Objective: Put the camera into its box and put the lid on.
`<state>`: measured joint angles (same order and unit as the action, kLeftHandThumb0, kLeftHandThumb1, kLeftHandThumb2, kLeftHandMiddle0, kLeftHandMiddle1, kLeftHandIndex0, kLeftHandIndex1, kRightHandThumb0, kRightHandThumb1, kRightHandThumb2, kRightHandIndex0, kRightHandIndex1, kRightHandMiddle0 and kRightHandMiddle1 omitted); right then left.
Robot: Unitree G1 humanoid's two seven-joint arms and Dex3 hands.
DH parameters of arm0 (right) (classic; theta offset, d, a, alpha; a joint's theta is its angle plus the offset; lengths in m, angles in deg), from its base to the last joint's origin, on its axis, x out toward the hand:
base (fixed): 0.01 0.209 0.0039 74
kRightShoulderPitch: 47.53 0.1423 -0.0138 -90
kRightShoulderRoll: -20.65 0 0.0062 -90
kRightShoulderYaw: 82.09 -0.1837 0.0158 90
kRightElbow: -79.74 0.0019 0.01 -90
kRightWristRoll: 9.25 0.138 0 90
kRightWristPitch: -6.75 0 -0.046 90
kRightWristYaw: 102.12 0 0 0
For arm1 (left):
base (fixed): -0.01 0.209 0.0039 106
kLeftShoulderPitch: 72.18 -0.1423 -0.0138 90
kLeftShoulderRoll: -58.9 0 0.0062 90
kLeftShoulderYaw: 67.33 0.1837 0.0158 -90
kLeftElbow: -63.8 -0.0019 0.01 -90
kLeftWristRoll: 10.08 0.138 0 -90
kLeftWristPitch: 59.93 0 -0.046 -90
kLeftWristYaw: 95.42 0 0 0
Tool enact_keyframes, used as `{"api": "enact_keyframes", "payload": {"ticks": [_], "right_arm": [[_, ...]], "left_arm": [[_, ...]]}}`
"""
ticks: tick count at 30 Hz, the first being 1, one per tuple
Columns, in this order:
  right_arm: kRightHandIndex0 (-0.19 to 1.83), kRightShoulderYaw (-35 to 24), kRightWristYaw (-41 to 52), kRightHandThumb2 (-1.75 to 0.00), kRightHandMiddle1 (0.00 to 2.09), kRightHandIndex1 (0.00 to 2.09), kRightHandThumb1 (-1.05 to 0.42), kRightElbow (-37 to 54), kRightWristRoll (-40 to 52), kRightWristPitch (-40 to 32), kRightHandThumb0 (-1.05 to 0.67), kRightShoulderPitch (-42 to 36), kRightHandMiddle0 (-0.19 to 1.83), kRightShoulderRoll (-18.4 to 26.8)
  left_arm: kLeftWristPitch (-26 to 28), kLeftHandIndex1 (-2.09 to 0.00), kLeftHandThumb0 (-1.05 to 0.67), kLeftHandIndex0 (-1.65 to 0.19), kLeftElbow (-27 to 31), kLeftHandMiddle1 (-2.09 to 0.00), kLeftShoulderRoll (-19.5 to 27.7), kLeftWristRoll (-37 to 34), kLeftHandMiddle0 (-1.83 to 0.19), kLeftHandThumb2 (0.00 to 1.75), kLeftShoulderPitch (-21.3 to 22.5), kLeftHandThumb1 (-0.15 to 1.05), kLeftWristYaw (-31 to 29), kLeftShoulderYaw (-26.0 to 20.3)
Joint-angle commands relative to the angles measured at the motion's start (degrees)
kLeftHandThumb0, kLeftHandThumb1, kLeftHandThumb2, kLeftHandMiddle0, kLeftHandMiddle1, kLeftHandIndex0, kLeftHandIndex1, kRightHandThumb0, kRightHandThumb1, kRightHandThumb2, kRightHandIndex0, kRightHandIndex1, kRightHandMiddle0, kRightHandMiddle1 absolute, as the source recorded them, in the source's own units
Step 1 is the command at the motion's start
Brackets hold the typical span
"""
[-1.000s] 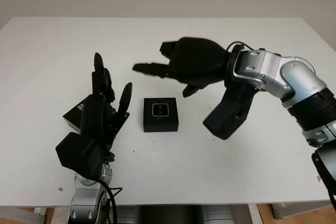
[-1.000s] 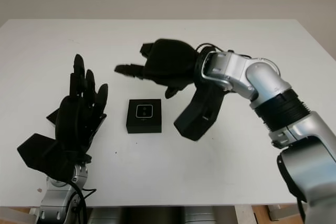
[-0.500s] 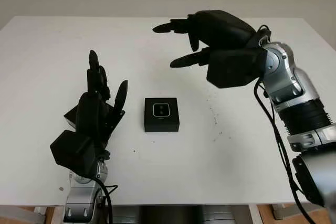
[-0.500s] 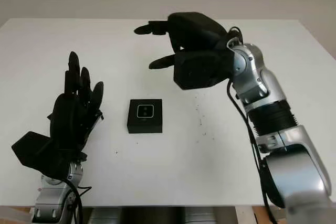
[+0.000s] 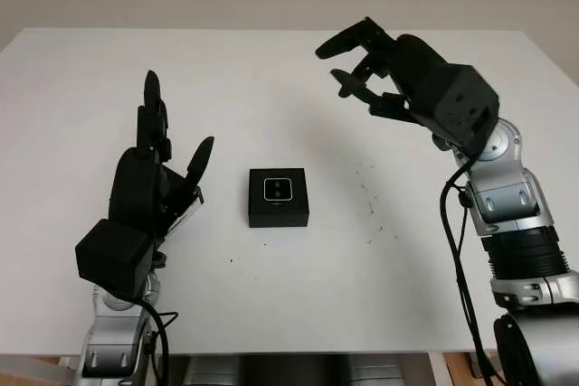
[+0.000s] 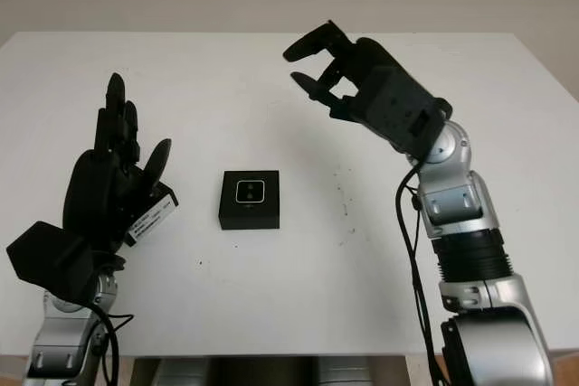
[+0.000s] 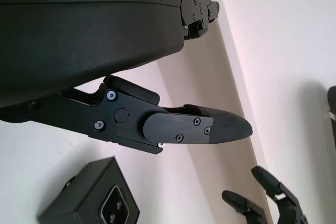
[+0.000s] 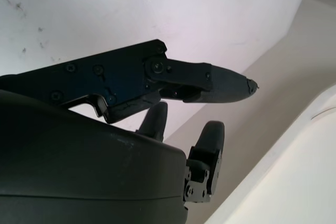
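A black square box with a small light-rimmed square on its top sits at the middle of the white table; it also appears in the left wrist view. My left hand is raised to the left of the box, open and holding nothing. Partly hidden behind its palm lies a black piece with a white label; I cannot tell what it is. My right hand hangs in the air over the far right part of the table, well away from the box, open and empty.
A few dark specks mark the table to the right of the box. A plain wall stands behind the table's far edge, and the near edge runs just in front of both arms.
My right hand has lifted from just above the box and swung back to the far right. My left hand has drifted slightly left, uncovering part of the labelled black piece.
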<state>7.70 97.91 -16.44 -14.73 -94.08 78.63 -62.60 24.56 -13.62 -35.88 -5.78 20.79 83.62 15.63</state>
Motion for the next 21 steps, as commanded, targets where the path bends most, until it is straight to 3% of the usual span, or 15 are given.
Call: {"api": "enact_keyframes", "payload": {"ticks": [1, 6, 12, 17, 21], "right_arm": [[-0.11, -2.49, -0.24, -0.54, 0.87, 0.93, -1.05, 3.06, 3.07, -2.29, -0.73, -1.92, -0.19, -1.14], [-0.13, -4.66, -1.37, -0.54, 0.70, 0.72, -1.05, 6.61, 7.34, -7.14, -0.69, -4.33, -0.19, -2.36], [-0.12, -5.09, -0.88, -0.58, 0.66, 0.67, -1.05, 7.82, 9.14, -6.59, -0.66, -6.27, -0.19, -1.73], [-0.10, -5.30, -0.90, -0.59, 0.71, 0.66, -1.05, 7.83, 9.58, -6.95, -0.66, -7.12, -0.19, -1.48], [-0.10, -5.54, -1.02, -0.59, 0.73, 0.66, -1.05, 8.13, 10.02, -7.81, -0.66, -7.41, -0.19, -1.52]], "left_arm": [[1.04, -0.07, -0.77, 0.13, 2.12, -0.06, 2.59, 0.08, 0.12, 0.26, 1.00, 1.05, -1.01, -1.84], [6.05, -0.01, -0.80, 0.19, 4.51, -0.01, 11.23, -3.59, 0.19, 0.18, 2.34, 1.05, -9.28, -5.97], [14.74, -0.01, -0.86, 0.19, 5.13, 0.00, 25.03, -7.68, 0.19, 0.07, 4.21, 1.00, -22.05, -10.78], [14.97, -0.03, -0.81, 0.19, 0.81, -0.03, 36.27, -7.66, 0.19, 0.03, 7.30, 0.88, -32.07, -11.24], [14.77, -0.04, -0.79, 0.18, -1.90, -0.05, 40.60, -6.41, 0.18, 0.03, 9.52, 0.83, -36.10, -9.61]]}}
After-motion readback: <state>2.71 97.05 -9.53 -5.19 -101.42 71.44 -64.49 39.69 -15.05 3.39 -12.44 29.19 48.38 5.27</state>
